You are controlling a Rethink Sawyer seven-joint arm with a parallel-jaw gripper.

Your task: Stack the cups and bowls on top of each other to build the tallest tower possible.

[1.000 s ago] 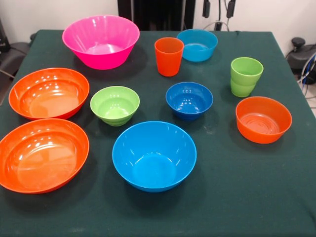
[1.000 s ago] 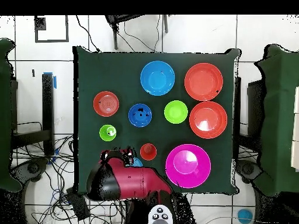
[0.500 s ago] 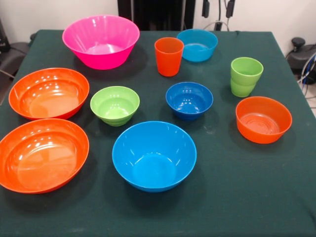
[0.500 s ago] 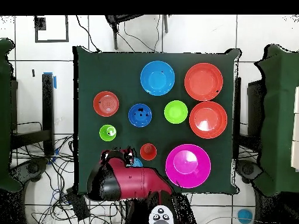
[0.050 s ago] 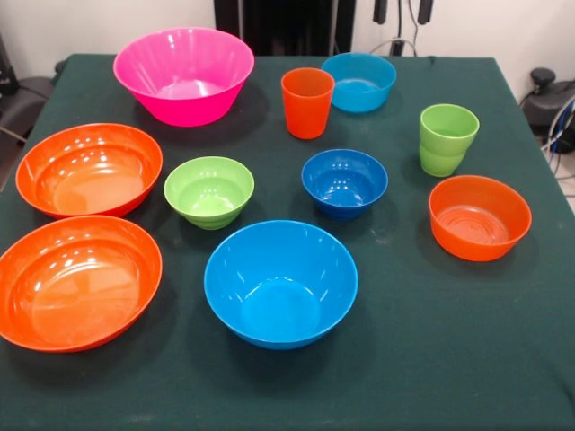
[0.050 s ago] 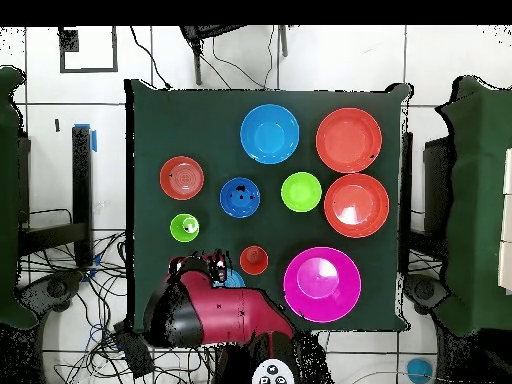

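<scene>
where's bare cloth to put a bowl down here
The widest bare patch is the near strip of the table, in front of the large blue bowl and small orange bowl. The middle is crowded: only narrow gaps separate the lime green bowl, dark blue bowl and orange cup.

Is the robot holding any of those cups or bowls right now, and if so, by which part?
No. The red arm sits at the table's edge, its gripper empty. Every cup and bowl visible rests on the green table, seemingly untouched.

Eight bowls [image 5: 280, 283] stand on the table, plus one orange cup [image 5: 306, 102] and one green cup [image 5: 446, 139].
</scene>
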